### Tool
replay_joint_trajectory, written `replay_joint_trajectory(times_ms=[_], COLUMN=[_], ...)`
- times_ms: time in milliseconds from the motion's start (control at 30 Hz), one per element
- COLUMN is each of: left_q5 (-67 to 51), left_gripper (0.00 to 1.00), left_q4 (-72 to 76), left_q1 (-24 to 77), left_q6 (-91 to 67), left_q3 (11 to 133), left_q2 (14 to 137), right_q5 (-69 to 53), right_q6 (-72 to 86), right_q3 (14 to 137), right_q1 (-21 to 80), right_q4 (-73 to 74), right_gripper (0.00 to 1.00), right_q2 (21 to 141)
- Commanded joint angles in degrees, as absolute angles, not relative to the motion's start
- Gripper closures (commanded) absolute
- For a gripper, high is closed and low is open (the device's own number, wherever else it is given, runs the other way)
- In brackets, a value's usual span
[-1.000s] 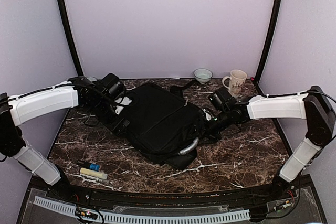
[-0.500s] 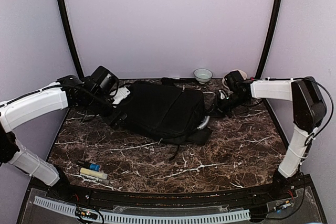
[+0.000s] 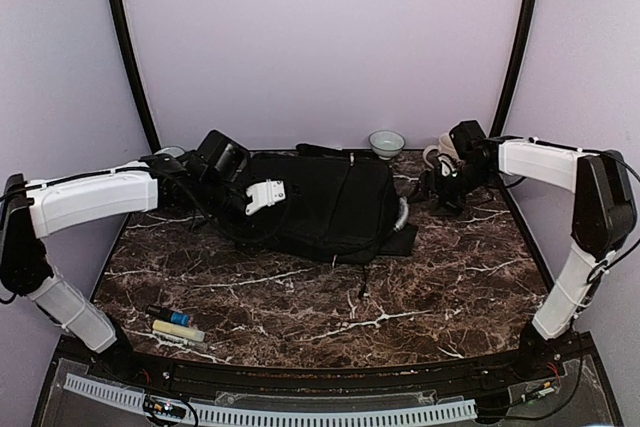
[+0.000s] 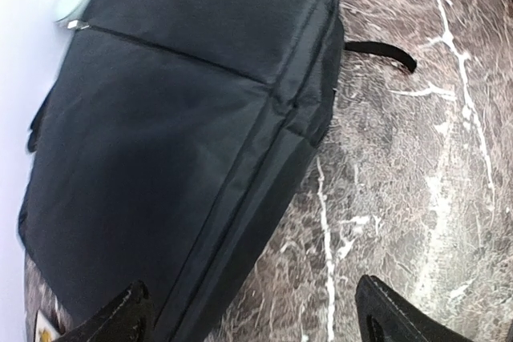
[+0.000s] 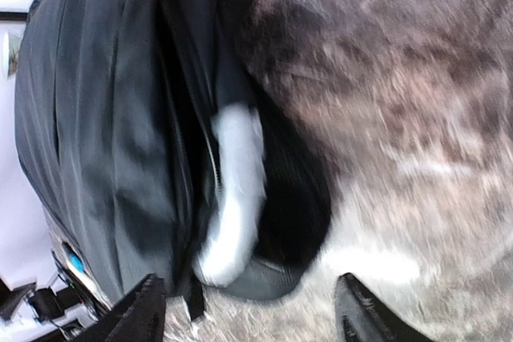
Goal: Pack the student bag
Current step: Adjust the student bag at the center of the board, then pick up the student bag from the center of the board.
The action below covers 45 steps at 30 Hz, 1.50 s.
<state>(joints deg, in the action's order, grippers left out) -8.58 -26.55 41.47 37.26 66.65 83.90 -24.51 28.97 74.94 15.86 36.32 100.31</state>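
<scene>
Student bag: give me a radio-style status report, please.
Left gripper open, over student bag edge. Right gripper open, empty, by grey handle. Bag flat on table. Mug close by right gripper.

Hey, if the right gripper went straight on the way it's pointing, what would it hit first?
Most likely the grey handle of the student bag, just ahead of the right gripper; blur makes depth uncertain.

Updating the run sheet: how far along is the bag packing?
Done: nothing visibly packed; the student bag lies on the table, visible zipper shut. In hand: nothing; left hand and right hand stand open at the bag's ends. To do: small items by the front edge lie unpacked.
</scene>
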Motion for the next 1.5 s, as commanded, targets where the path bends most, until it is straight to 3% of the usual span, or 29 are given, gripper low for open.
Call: replay_joint_trajectory(times_ms=[0, 267, 500, 600, 733, 800, 867, 1033, 1300, 1467], left_q5=[-15.64, -17.26, -14.02, -10.57, -11.77, -13.07, -13.64, -12.75, -15.09, -13.12], left_gripper=[0.11, 0.15, 0.20, 0.35, 0.76, 0.91, 0.99, 1.00, 1.00, 1.00], left_q4=[-21.68, -18.98, -14.62, -12.78, -12.67, -13.82, -15.19, -16.49, -24.00, -23.84], left_q1=[41.79, 42.46, 43.39, 43.42, 43.49, 43.65, 43.96, 45.03, 45.86, 48.43], left_q6=[44.65, 51.49, 57.48, 59.77, 59.02, 57.68, 56.07, 50.88, 29.68, 24.30], left_q3=[70.13, 74.15, 70.65, 69.57, 70.24, 71.22, 72.35, 74.61, 89.30, 90.84], left_q2=[89.10, 99.92, 101.73, 102.62, 102.24, 101.86, 101.62, 101.29, 106.06, 107.47], right_q5=[-21.28, -20.71, -21.08, -21.60, -22.74, -23.28, -24.76, -23.56, -9.54, -1.91], right_q6=[29.80, 33.58, 35.24, 35.62, 35.35, 34.85, 34.42, 34.80, 35.02, 33.51], right_q3=[69.10, 59.88, 56.39, 55.92, 55.27, 54.76, 54.08, 53.32, 47.14, 42.44], right_q1=[16.01, 16.07, 16.05, 16.04, 16.05, 16.16, 16.24, 20.58, 33.08, 40.63], right_q4=[38.69, 39.12, 39.54, 39.37, 38.47, 37.73, 35.60, 30.39, 16.48, 5.96], right_gripper=[0.25, 0.23, 0.23, 0.23, 0.24, 0.24, 0.24, 0.24, 0.21, 0.25], right_q2=[92.66, 81.76, 77.29, 76.34, 75.32, 74.87, 74.51, 73.17, 70.12, 69.39])
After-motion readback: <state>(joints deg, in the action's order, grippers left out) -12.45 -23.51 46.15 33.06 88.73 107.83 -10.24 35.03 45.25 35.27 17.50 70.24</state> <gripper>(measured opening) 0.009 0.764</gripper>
